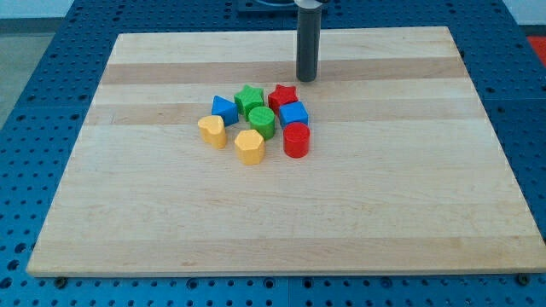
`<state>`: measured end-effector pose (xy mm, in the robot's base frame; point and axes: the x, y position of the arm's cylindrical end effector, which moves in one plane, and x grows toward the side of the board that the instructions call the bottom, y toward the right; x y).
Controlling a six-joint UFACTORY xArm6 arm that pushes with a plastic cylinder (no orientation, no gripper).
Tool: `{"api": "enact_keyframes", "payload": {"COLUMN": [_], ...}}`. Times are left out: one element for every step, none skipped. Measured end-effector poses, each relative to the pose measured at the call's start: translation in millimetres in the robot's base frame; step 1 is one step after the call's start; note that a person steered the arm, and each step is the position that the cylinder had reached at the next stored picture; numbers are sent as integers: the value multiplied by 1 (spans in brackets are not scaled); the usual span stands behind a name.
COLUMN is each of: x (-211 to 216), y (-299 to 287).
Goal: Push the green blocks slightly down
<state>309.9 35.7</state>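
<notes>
The green star [248,99] and green cylinder [262,122] sit mid-cluster near the board's [409,213] centre, touching each other. Left is a blue block [224,109]; right, the red star [282,95] and blue cube [293,113]. Nearer lie two yellow blocks [212,130] [249,146] and a red cylinder [296,141]. My tip [306,78], bare and holding nothing, rests farther back, apart from the red star.

A single robot arm ends in a straight dark rod that stands upright, coming down from the view's top edge. My tip [306,78] rests low, right of centre, near the top.
</notes>
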Motion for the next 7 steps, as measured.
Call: {"api": "enact_keyframes", "payload": {"x": [0,0,0,0,12,37,49], "y": [-4,-26,-61,-104,-135,-133,-109]}}
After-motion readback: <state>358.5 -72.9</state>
